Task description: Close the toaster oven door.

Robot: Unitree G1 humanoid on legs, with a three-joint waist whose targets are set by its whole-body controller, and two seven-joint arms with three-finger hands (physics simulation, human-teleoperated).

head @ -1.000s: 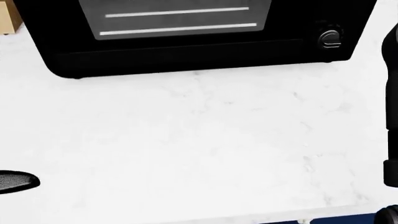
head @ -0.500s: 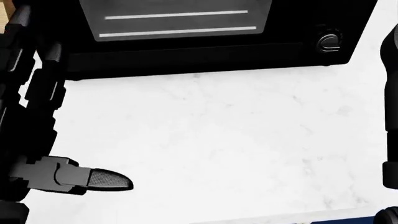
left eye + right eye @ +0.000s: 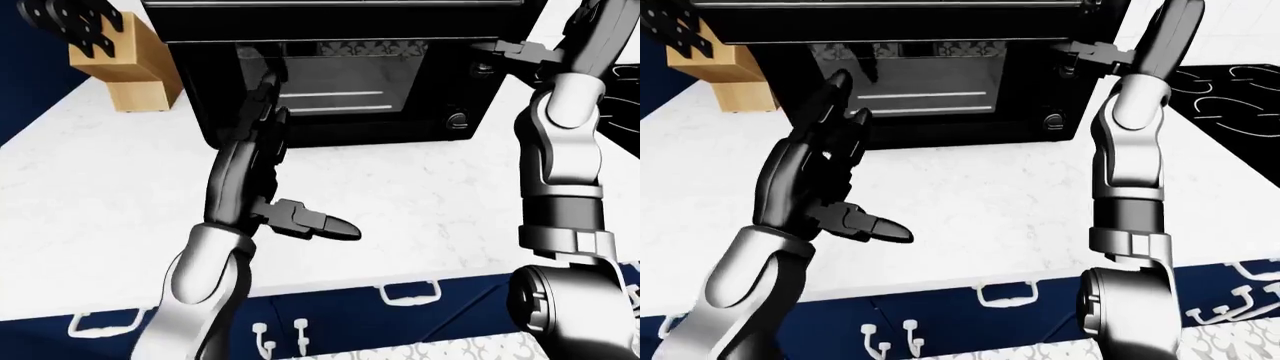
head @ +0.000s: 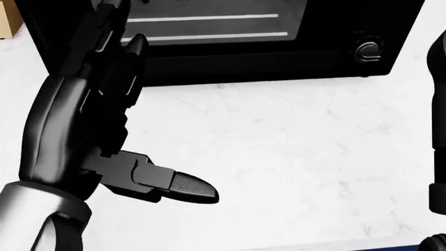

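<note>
Knife block (image 3: 135,71) sits far left on the white surface (image 3: 420,195), clear of the work.

Left hand (image 3: 262,161) is raised over the surface, just near of the toaster oven (image 3: 330,75). Fingers (image 3: 830,101) are together and pointing up toward the glass, thumb (image 4: 182,186) sticking out to the right. It holds nothing and looks short of contact.

Toaster oven stands at the far edge of the surface, centre of the eye views, dial (image 4: 367,50) at its right. The door's exact position is hard to read: a dark slab (image 3: 340,19) runs across the top of the eye views above the lit window, possibly the door's edge. Cannot confirm.

Right hand (image 3: 515,51) is up by the oven's upper right corner, one finger pointing left at the body. Whether its fingers are spread or closed cannot be told.

Judgement for the step: find the door's free edge first, then push with flat fingers near its middle, not a corner, so it swings square. The oven looks light on a smooth surface, so push slowly, and the right hand could brace the body. Keep the thumb clear of the hinge gap.
</note>
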